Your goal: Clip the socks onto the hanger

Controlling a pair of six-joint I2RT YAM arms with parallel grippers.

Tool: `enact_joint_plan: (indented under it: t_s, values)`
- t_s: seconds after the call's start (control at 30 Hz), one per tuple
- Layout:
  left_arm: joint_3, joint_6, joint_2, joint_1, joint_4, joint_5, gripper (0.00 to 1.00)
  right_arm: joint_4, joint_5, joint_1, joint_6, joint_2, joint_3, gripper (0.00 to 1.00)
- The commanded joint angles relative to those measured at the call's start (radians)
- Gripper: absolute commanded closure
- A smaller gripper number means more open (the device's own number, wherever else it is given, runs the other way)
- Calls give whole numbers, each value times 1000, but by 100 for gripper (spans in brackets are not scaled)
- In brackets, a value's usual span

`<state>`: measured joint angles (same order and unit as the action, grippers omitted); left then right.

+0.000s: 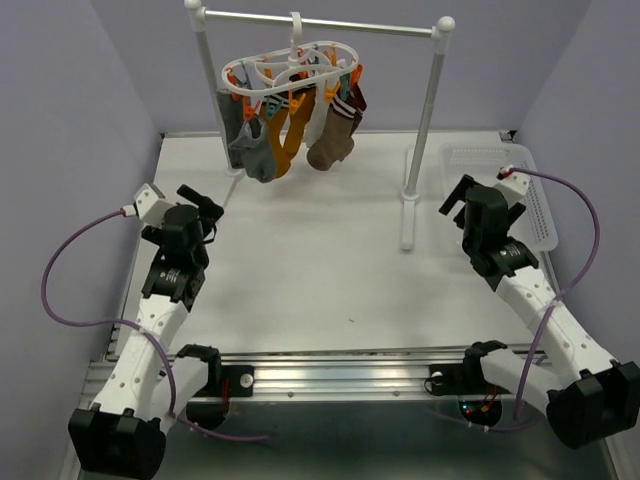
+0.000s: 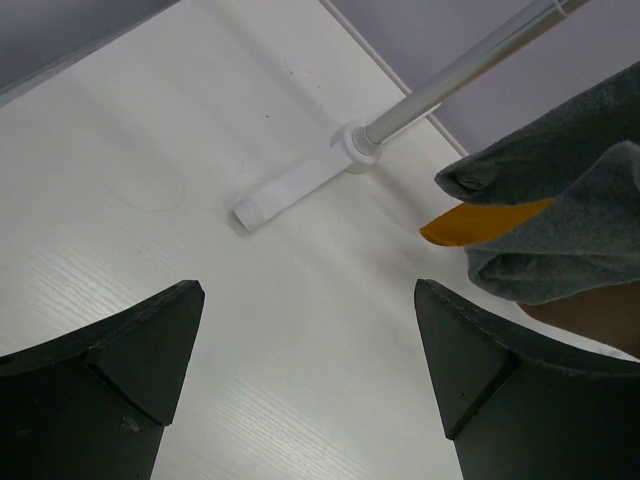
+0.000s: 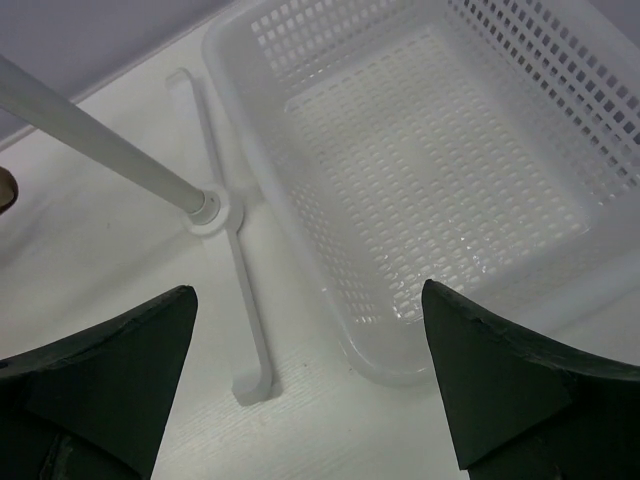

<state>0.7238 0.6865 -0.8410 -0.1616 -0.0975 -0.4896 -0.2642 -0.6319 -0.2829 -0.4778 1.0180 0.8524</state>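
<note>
My left tool hangs over the left of the smooth white desk, its two dark, wedge-shaped fingers spread wide with nothing between them. My right tool is spread the same way on the right side, gripping nothing, just above the near corner of the white perforated plastic basket, a shallow rectangular tray with a fine grid of holes.

The white plastic oval double-ring hanger hooks over the thin metal rail stand with white ball-topped posts at the far edge of the desk. Small orange and teal clips dangle from its rings, and the small soft fabric socks hang from them in a tight bunch: a grey knit sock on the left, a mustard-orange sock beside it, and a brown sock on the right. They overlap so much that I cannot count them with certainty.

From my left wrist, the fuzzy grey toes sit close ahead on the right, with an orange tip between them. The stand's round metal post meets its flat white foot bar on the faintly grained desk beyond my fingers.
</note>
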Motion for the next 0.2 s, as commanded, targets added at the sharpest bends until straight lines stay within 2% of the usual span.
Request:
enact_joint_plan:
  t_s: [0.0, 0.17]
  values:
    - [8, 28, 55, 4, 15, -38, 1, 22, -88, -1, -30, -75, -4, 0]
    - [2, 19, 66, 4, 24, -37, 1, 32, -115, -1, -38, -102, -33, 0]
